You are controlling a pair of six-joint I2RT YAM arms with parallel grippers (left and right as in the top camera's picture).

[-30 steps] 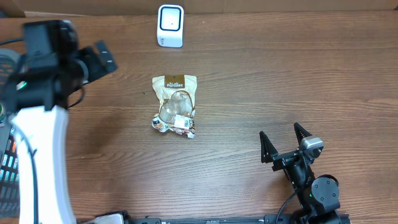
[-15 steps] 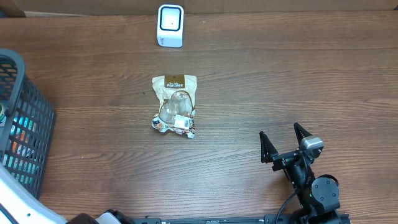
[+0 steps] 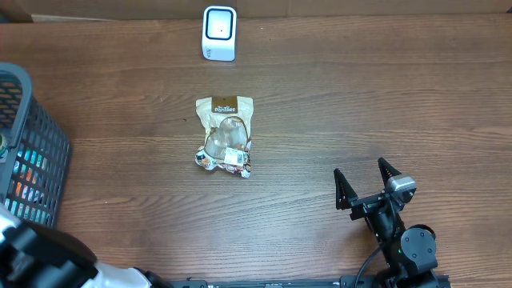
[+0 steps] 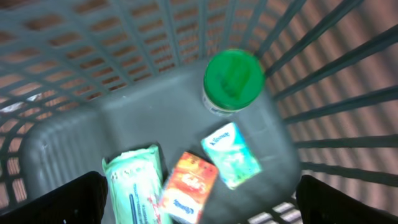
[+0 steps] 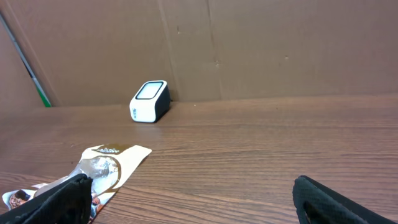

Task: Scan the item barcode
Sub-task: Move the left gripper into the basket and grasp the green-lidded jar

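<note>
- four items are lying in the dark mesh basket (image 4: 137, 118) under the left wrist camera: a jar with a green lid (image 4: 233, 78) by the far wall, a pale teal tissue packet (image 4: 231, 155) just in front of it, an orange packet (image 4: 189, 186) just beside that, and a green wipes pack (image 4: 134, 180) next to the orange one.
- the left gripper (image 4: 202, 190) is hanging above the basket with its jaws spread wide and nothing between them.
- the basket is sitting at the left edge of the table (image 3: 360, 96), and the overhead frame is cutting part of it off.
- the snack pouch (image 3: 226, 134), the item to scan, is lying flat on the bare wood left of centre, well apart from the basket, with its printed header pointing toward the white scanner (image 3: 219, 33) at the far edge.
- the right gripper (image 3: 364, 186) is sitting near the front right, well apart from the pouch, with its jaws fully released and holding nothing.
- the basket picture is coming out blurred, so no lettering is reading clearly, and the bottom edge is cutting off the wipes pack and the orange packet.
- a small white label is showing at the pouch's near end, too small to tell whether it is the barcode.
</note>
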